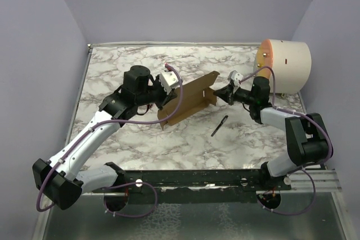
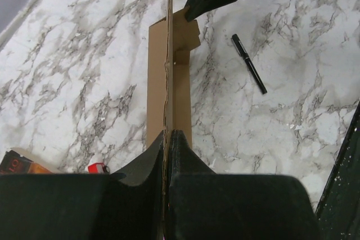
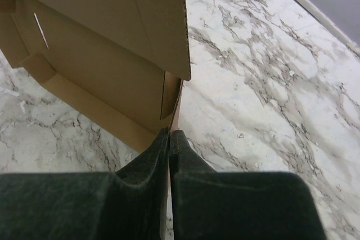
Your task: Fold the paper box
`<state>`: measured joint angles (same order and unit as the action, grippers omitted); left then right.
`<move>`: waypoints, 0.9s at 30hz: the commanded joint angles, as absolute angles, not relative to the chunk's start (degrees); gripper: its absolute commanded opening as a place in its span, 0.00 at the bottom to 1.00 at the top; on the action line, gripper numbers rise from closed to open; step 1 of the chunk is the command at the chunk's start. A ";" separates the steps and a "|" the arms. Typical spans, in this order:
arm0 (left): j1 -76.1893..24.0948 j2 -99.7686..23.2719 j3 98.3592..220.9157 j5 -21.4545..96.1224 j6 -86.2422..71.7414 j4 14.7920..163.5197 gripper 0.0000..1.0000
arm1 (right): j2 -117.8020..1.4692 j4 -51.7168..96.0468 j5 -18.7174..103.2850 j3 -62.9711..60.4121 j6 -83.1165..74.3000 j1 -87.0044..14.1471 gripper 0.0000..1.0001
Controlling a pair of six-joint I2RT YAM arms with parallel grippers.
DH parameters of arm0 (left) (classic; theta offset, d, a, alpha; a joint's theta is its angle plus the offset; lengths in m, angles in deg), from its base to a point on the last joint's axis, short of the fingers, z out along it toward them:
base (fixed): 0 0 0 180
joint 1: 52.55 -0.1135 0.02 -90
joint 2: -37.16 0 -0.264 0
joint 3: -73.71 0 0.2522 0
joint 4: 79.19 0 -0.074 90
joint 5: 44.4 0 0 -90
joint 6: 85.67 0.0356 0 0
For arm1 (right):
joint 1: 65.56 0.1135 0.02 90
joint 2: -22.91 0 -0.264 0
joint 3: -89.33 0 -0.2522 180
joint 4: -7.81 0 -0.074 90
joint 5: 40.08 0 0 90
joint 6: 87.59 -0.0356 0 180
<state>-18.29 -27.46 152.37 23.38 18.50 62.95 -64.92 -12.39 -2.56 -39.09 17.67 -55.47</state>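
The paper box [image 1: 188,100] is a brown cardboard sheet standing tilted on its edge in the middle of the marble table. From the left, my left gripper [image 1: 163,103] is shut on the box's left end. In the left wrist view the sheet [image 2: 169,77] runs edge-on away from the shut fingers [image 2: 167,139]. Coming in from the right, my right gripper [image 1: 221,93] is shut on the box's right end. In the right wrist view its fingertips [image 3: 169,136] pinch a thin side flap, with the box's inner panels [image 3: 101,54] spreading up and to the left.
A black pen [image 1: 219,126] [image 2: 248,63] lies on the table just in front of the box's right end. A large cream cylinder [image 1: 287,66] lies at the back right corner. A small red object [image 2: 98,168] and a dark book corner [image 2: 19,164] show beside the left fingers.
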 commanded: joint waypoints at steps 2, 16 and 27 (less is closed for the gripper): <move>-17.84 -28.01 150.90 18.95 16.95 64.78 0.00 | -63.69 -21.41 0.37 -43.81 17.35 -54.67 0.01; -17.57 -26.08 146.28 19.32 13.97 66.24 0.00 | -59.50 -7.34 -3.60 -43.78 20.94 -54.66 0.01; -17.07 -26.21 146.49 19.41 12.89 65.43 0.00 | -59.93 5.01 -6.60 -40.22 25.01 -55.18 0.04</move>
